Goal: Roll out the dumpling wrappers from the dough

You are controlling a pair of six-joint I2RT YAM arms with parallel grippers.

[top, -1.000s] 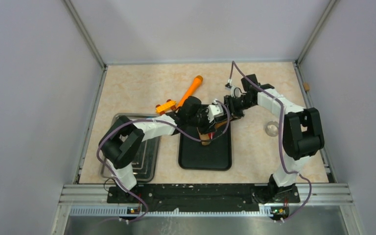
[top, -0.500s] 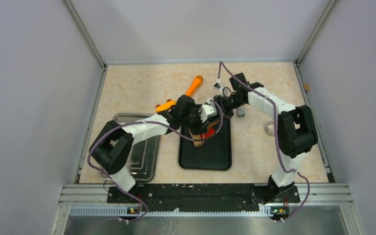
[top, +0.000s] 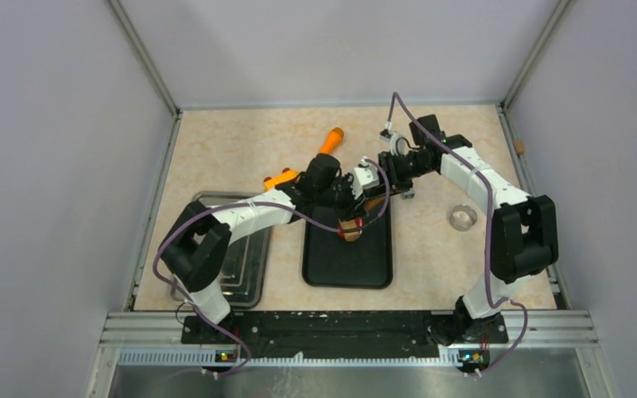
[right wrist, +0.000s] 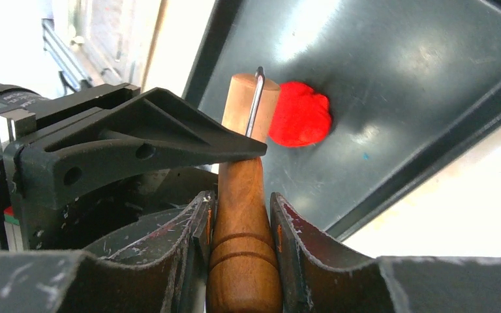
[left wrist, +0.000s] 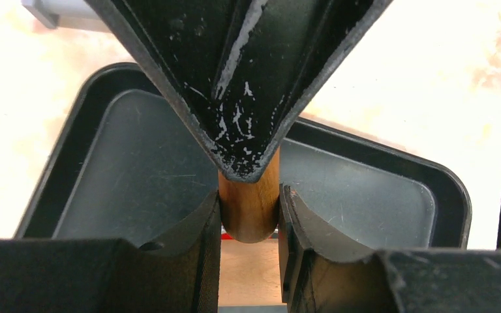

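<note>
Left pincer [left wrist: 249,218] and right pincer [right wrist: 242,215] both clench the wooden rolling pin [right wrist: 241,261]; dough [right wrist: 299,116] sits beneath its tip.

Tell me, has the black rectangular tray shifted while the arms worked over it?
No. The black rectangular tray lies exactly where it was, its left edge equally close to the silver metal tray.

We look down into a robotics lab's test cell: plain grey wall panels [top: 50,166] in aluminium framing [top: 143,62] box in a marble-patterned table [top: 232,141], where the left arm [top: 249,214] and the right arm [top: 481,178], trailing purple cables [top: 488,265], stand bolted to a metal rail [top: 564,319] at its near edge.
</note>
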